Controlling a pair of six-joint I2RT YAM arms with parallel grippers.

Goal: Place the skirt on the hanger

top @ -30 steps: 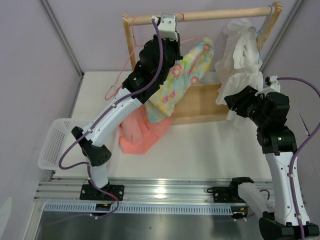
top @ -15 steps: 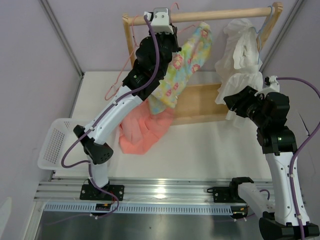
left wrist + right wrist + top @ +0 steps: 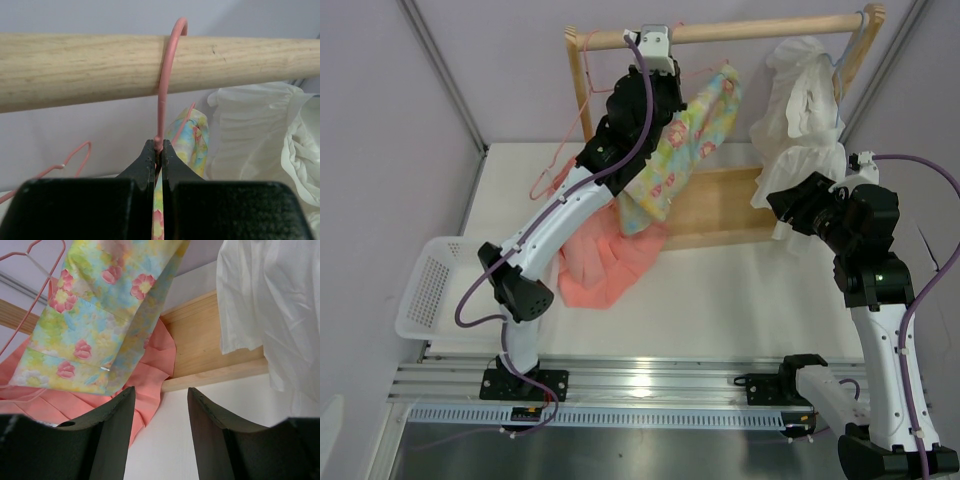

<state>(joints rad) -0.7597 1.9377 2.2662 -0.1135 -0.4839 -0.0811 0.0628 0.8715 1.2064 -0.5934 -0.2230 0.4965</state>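
I'm clamping my left pincer (image 3: pixel 158 148) on the thin pale-pink hanger (image 3: pixel 161 95), its hook standing at twelve o'clock over the round wooden rail (image 3: pixel 75 65), pastel floral cloth skirt (image 3: pixel 195 140) hanging at six

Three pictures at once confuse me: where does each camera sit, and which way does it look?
Top external: fixed above and behind the bases, looking down on the table and wooden rail; left arm and right arm show.
Left wrist: rides the left arm, looking up at the rail; the left gripper is shut on the hanger's neck.
Right wrist: rides the right arm, facing the skirt and white garment; the open right gripper frames the bottom.
Shared: both wrist views show skirt and white garment.
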